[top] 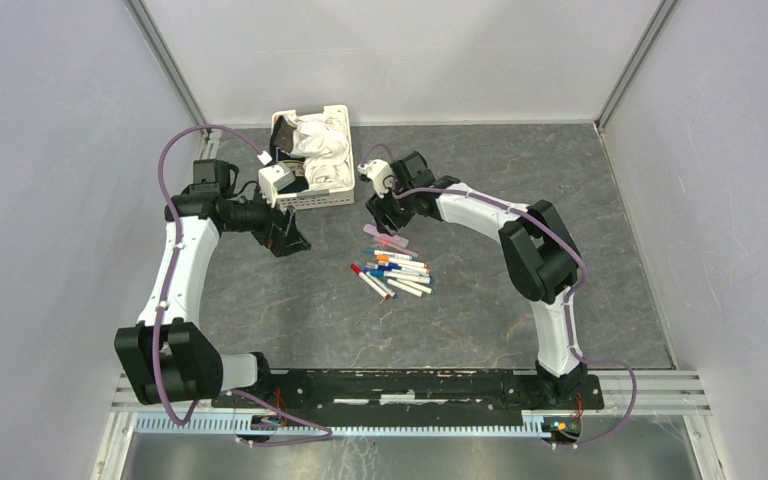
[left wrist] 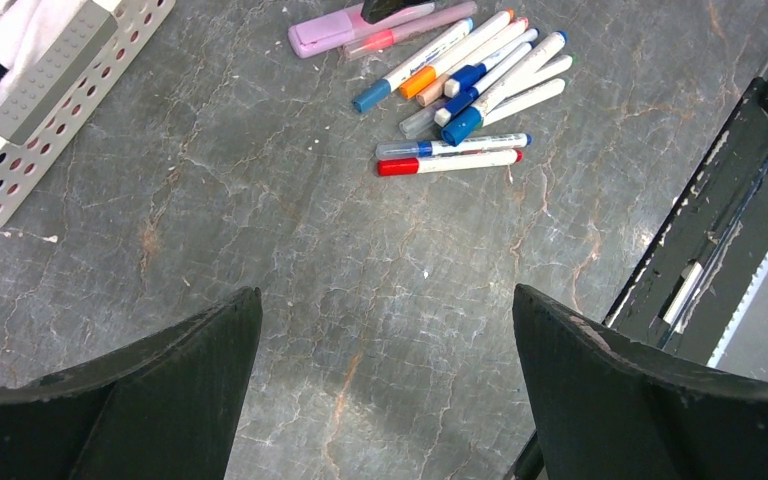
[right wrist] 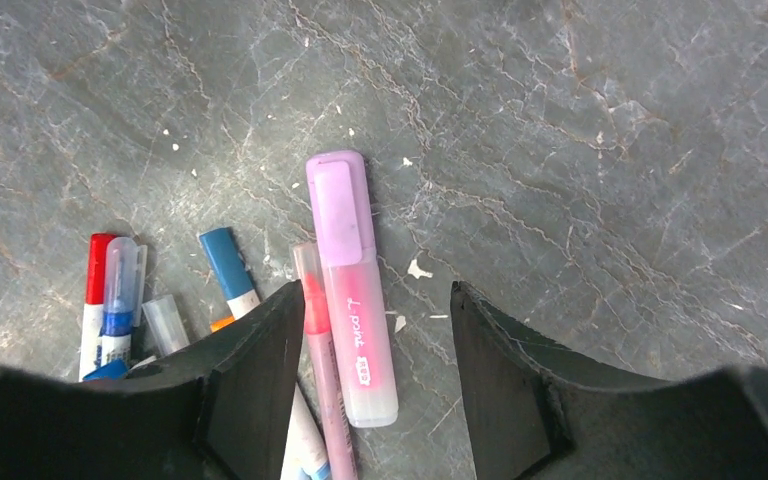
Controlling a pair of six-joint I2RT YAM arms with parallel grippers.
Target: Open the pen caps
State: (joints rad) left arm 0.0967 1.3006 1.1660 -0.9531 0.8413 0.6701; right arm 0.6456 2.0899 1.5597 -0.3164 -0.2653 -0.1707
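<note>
A bunch of pens (top: 397,270) lies on the grey table, mostly white barrels with caps on: red (left wrist: 398,167), blue (left wrist: 370,97), orange (left wrist: 417,82). A pink highlighter (right wrist: 355,320) with a purple cap (right wrist: 338,205) lies at the bunch's far end beside a thin pink pen (right wrist: 315,340). My right gripper (right wrist: 376,290) is open low over the table, the highlighter lying between its fingers, apart from the right finger (right wrist: 500,370). My left gripper (left wrist: 387,295) stands wide open and holds nothing, left of the bunch.
A white slotted basket (top: 332,190) with white cloth and other items stands at the back, close behind the left gripper (top: 285,238). Small white flecks dot the table. The black base rail (left wrist: 720,220) runs along the near edge.
</note>
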